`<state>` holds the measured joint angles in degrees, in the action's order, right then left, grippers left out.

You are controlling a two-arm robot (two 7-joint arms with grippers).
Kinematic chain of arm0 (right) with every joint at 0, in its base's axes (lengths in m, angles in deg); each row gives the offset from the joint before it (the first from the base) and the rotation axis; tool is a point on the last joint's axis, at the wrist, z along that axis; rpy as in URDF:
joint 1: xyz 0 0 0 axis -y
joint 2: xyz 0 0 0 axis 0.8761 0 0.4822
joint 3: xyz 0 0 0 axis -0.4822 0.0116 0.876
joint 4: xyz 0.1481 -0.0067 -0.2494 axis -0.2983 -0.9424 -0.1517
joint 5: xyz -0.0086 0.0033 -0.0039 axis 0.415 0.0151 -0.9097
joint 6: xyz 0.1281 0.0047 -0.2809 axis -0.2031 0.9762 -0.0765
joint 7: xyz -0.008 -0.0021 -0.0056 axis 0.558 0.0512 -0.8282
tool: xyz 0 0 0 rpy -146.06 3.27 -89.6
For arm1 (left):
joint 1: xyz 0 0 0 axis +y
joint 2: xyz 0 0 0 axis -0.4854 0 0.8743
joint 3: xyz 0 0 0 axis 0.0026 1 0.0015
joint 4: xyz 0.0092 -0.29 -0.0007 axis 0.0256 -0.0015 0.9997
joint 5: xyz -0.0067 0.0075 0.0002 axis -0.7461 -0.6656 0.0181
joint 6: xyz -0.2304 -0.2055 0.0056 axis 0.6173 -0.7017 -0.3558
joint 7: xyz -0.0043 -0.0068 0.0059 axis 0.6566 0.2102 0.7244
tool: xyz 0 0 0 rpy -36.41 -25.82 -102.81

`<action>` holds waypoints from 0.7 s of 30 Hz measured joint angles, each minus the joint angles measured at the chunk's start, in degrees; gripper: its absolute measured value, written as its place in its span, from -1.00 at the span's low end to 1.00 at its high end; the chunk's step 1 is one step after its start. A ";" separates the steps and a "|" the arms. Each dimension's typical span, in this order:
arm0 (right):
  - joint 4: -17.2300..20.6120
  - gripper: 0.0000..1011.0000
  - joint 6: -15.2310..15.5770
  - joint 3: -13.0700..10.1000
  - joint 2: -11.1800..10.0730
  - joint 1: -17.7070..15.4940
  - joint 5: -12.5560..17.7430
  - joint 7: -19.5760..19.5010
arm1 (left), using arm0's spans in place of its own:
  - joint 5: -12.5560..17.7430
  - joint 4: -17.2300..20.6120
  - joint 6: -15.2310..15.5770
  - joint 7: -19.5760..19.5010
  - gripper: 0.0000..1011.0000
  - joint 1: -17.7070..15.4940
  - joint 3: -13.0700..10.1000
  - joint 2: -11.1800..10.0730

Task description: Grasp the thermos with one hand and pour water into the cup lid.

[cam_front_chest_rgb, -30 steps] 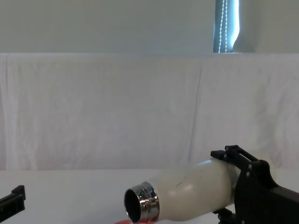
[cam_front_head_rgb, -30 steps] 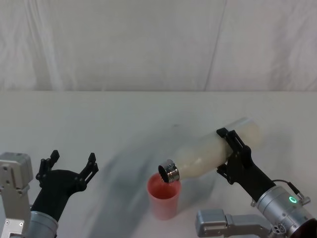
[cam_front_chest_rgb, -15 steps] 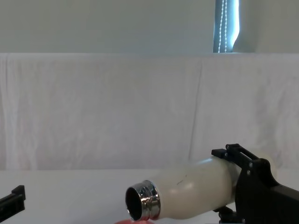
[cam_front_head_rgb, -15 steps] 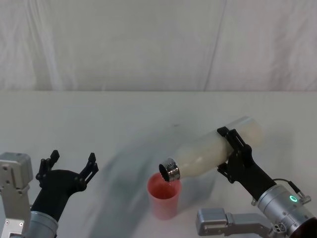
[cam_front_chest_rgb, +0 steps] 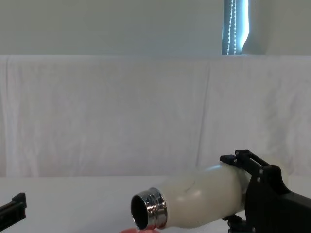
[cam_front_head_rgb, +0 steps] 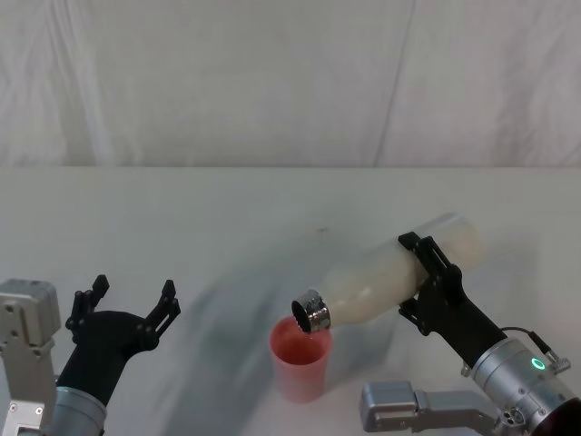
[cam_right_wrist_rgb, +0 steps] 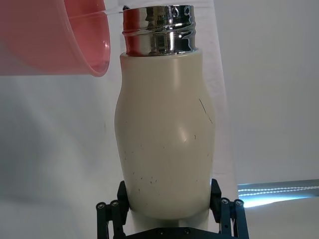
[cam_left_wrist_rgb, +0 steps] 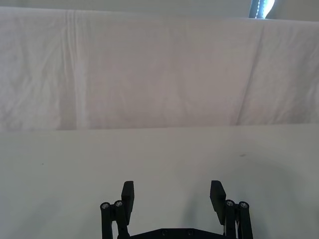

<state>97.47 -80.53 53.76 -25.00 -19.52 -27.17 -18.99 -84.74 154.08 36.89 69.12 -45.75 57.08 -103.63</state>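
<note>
The cream-white thermos (cam_front_head_rgb: 381,282) lies tilted nearly flat in my right gripper (cam_front_head_rgb: 427,277), which is shut on its body. Its steel neck (cam_front_head_rgb: 310,314) hangs just over the rim of the pink-red cup lid (cam_front_head_rgb: 300,359), which stands upright on the table. From the right wrist, the thermos (cam_right_wrist_rgb: 167,134) fills the middle, the black fingers (cam_right_wrist_rgb: 219,199) clamp its base, and the cup lid (cam_right_wrist_rgb: 55,37) sits beside the neck. The chest view has the thermos (cam_front_chest_rgb: 199,204) low at right with its dark mouth facing me. My left gripper (cam_front_head_rgb: 127,304) stands open near the table's front left.
A white cloth hangs as a backdrop behind the table. A grey part of my right arm (cam_front_head_rgb: 427,409) lies low at the front, beside the cup lid. The left gripper's fingers (cam_left_wrist_rgb: 128,196) point across bare tabletop.
The thermos neck has hardly moved. The left arm has not moved.
</note>
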 joint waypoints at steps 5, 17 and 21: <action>-0.01 0.90 0.01 0.11 0.01 0.07 -0.06 0.00 | 0.00 0.00 0.00 0.00 0.98 0.00 0.00 0.00; -0.03 0.90 0.05 0.23 0.00 0.14 -0.21 0.01 | 0.00 0.00 0.00 0.00 0.98 0.00 0.00 0.00; -0.03 0.90 0.06 0.26 -0.01 0.15 -0.26 0.01 | 0.00 0.00 0.00 0.00 0.98 0.00 0.00 0.00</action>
<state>97.44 -80.47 54.01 -25.01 -19.38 -27.42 -18.98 -84.74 154.08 36.89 69.12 -45.75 57.08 -103.63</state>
